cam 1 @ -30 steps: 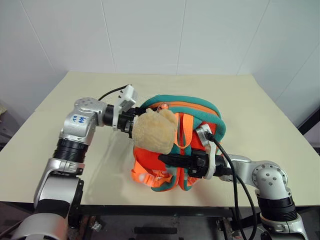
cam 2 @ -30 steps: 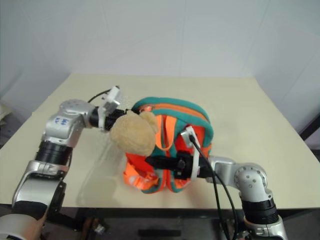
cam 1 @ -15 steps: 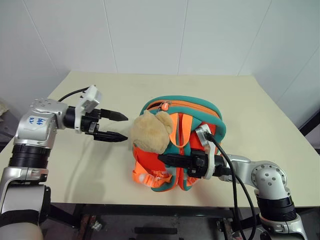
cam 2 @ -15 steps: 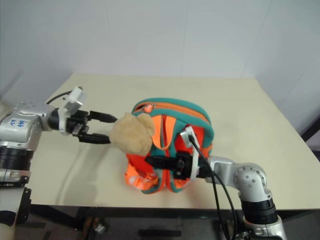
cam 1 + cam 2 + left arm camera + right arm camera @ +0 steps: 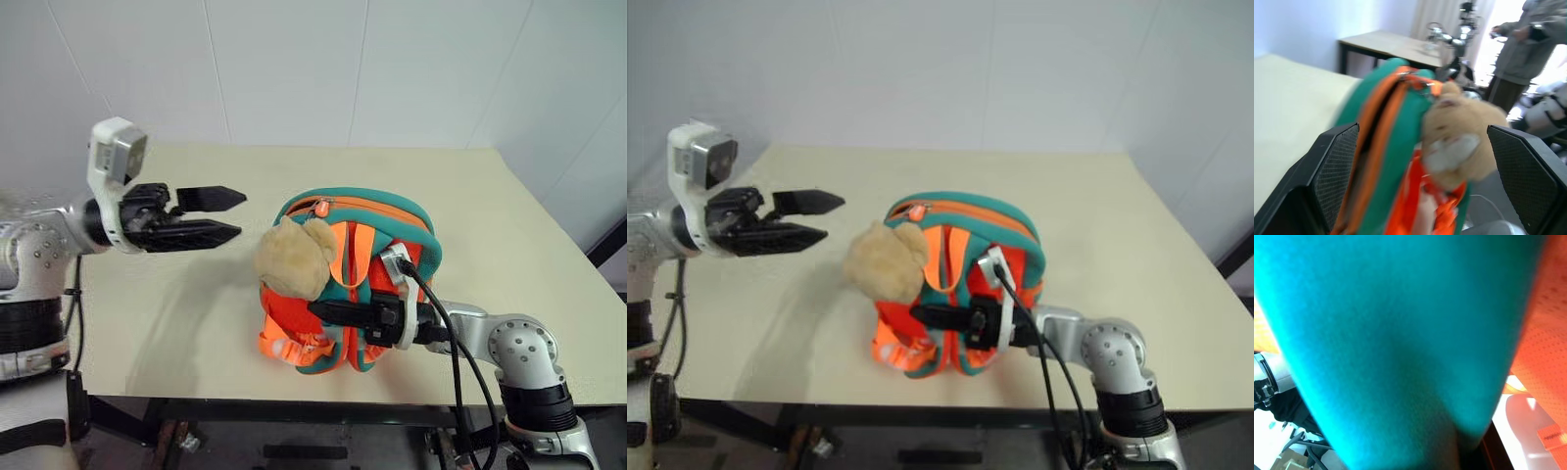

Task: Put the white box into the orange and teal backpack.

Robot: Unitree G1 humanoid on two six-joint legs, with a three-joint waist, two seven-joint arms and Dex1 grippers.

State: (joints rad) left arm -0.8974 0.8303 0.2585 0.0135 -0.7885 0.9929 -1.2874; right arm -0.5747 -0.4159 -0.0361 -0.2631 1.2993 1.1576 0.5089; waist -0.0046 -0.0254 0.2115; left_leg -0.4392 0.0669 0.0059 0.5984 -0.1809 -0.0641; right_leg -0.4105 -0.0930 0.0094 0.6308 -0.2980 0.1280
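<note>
The orange and teal backpack (image 5: 377, 230) stands upright in the middle of the table, a tan plush toy (image 5: 292, 258) hanging at its front left. My right gripper (image 5: 321, 310) lies level across the backpack's front among the straps, shut on the backpack's teal trim, which presses close in the right wrist view (image 5: 1400, 342). Left of the backpack and raised above the table, my left gripper (image 5: 241, 213) is open, empty and points at it. The left wrist view shows the backpack (image 5: 1383, 142) and toy (image 5: 1459, 142) between the two fingers (image 5: 1332, 171). The white box is hidden.
The beige table (image 5: 509, 215) has bare surface on every side of the backpack. White walls stand behind it. In the left wrist view a person (image 5: 1528, 44) stands in the background beside another table (image 5: 1386, 41).
My left gripper has pulled away from the backpack's side, moving left and up with its fingers open. The plush toy hangs at about the same height. The right arm has kept still.
</note>
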